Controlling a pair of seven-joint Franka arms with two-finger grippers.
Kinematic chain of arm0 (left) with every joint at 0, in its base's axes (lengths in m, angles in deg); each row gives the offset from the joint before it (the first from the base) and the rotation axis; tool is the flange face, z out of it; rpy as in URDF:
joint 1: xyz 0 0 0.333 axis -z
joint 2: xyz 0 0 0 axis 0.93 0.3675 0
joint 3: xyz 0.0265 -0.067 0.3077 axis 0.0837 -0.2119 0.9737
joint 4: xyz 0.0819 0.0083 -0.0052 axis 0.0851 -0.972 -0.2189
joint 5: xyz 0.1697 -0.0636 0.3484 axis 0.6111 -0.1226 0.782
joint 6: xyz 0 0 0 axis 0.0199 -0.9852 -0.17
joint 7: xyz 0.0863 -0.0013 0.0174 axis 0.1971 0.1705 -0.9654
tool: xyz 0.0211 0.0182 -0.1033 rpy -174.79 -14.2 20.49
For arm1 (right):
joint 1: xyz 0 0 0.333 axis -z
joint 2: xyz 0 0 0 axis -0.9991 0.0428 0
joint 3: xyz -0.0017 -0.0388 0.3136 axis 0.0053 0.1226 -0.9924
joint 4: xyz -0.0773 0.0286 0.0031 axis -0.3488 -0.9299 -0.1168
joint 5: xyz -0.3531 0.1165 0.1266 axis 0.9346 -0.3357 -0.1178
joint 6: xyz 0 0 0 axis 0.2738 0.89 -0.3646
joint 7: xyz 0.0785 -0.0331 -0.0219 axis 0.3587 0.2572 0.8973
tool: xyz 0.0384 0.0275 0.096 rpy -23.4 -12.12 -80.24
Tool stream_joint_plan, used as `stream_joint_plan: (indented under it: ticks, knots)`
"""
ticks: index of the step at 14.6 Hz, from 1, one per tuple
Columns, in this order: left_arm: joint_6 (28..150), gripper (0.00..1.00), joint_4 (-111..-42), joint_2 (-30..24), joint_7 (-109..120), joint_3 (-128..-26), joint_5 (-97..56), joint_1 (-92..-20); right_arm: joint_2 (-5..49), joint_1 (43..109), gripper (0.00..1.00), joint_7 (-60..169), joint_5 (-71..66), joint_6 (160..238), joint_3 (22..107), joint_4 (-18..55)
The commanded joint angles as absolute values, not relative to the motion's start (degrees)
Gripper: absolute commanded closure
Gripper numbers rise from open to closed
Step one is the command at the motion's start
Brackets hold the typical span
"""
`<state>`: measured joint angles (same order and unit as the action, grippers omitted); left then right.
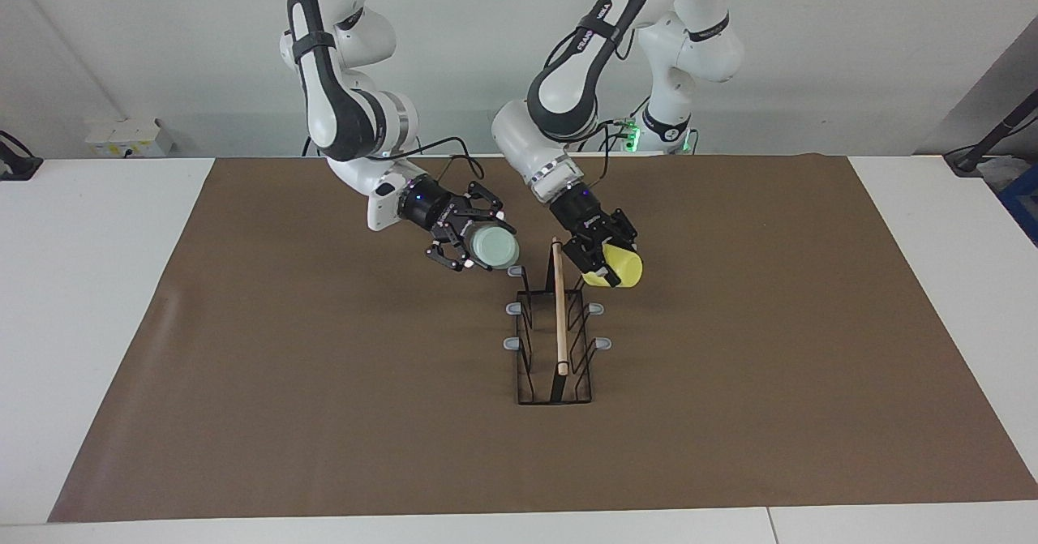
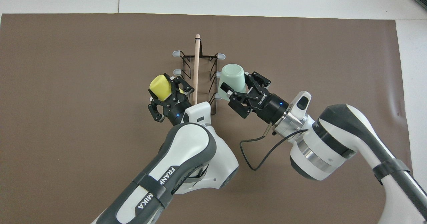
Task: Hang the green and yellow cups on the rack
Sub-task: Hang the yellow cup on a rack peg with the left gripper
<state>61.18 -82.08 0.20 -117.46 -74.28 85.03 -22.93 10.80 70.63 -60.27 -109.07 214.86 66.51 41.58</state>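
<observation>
The rack [image 1: 559, 317] stands mid-table, a black wire frame with a wooden rod on top and grey-tipped pegs on both sides; it also shows in the overhead view [image 2: 196, 60]. My right gripper [image 1: 484, 246] is shut on the mint green cup [image 1: 495, 248], tilted, just above the peg nearest the robots on the right arm's side [image 1: 514, 271]. My left gripper [image 1: 608, 262] is shut on the yellow cup [image 1: 623, 268], tilted, against the rack's other side, hiding the nearest peg there. In the overhead view the green cup [image 2: 231, 78] and yellow cup [image 2: 160, 85] flank the rod. Whether the yellow cup sits on a peg I cannot tell.
A brown mat [image 1: 324, 382] covers most of the white table [image 1: 97, 301]. Three free pegs [image 1: 512, 308] show on the right arm's side and two [image 1: 596, 308] on the left arm's side. A black cable [image 2: 253, 150] loops from the right wrist.
</observation>
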Motion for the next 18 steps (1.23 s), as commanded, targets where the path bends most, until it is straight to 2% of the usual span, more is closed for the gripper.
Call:
stream_joint_plan:
  ticks: [1, 2, 3, 4, 8, 11, 13, 18]
  knots:
    - [60.20, 1.00, -84.14, -0.42, -118.33, -73.42, 86.29, -20.81, 10.74, 70.15, 1.00, -62.35, -111.19, 214.57, 66.40, 42.33]
    - [60.20, 1.00, -84.41, -0.51, -118.33, -73.50, 86.29, -20.54, 10.74, 70.06, 1.00, -62.35, -111.19, 214.92, 66.40, 42.33]
    - [60.12, 0.53, -84.41, -0.51, -118.25, -73.50, 86.29, -20.45, 10.92, 69.97, 1.00, -62.35, -111.19, 215.09, 66.40, 42.33]
    - [59.77, 0.01, -84.41, -0.60, -118.07, -73.50, 86.29, -20.45, 11.18, 69.88, 1.00, -62.35, -111.19, 215.01, 66.40, 42.33]
    - [59.67, 0.00, -83.71, -1.39, -117.28, -73.59, 85.68, -20.63, 11.62, 69.00, 1.00, -62.35, -111.19, 214.92, 66.40, 42.33]
    - [61.51, 0.00, -83.53, -5.07, -113.43, -73.51, 83.06, -21.77, 12.50, 69.00, 1.00, -62.44, -111.10, 214.75, 66.40, 42.16]
    - [65.81, 0.00, -83.53, -7.80, -106.42, -73.42, 79.54, -24.57, 12.94, 68.91, 1.00, -62.53, -111.01, 214.57, 66.40, 42.07]
    - [75.82, 0.00, -83.10, -10.79, -91.82, -73.42, 71.64, -31.86, 15.04, 68.56, 1.00, -68.39, -111.54, 211.95, 66.40, 41.19]
